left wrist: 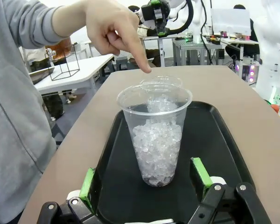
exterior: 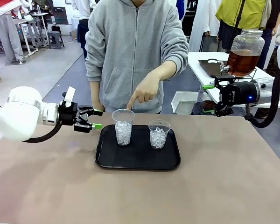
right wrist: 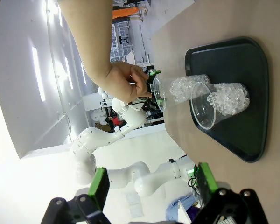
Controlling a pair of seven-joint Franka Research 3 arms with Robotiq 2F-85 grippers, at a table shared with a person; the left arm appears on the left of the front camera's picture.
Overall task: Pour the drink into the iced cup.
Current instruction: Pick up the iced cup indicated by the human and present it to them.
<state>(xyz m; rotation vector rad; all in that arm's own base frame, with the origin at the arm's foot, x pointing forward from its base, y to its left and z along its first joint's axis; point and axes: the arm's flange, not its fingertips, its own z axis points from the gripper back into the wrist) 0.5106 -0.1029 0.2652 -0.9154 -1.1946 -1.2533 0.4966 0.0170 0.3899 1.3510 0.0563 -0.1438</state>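
Both your grippers are spread wide. Left gripper [exterior: 98, 119] sits beside the iced cup [exterior: 123, 127] the person's hand [exterior: 143, 92] points at; right gripper [exterior: 208, 99] is near the drink [exterior: 242, 60].

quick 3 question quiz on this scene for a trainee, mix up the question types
1. True or false: the left cup and the right cup on the black tray both hold ice.
2. The person's hand points at: A) the left cup B) the right cup C) the black tray.
3. Fill in: the left gripper, level with the left cup, has its fingers ____ (open or shut).

Key: 1 true; 2 A; 3 open.
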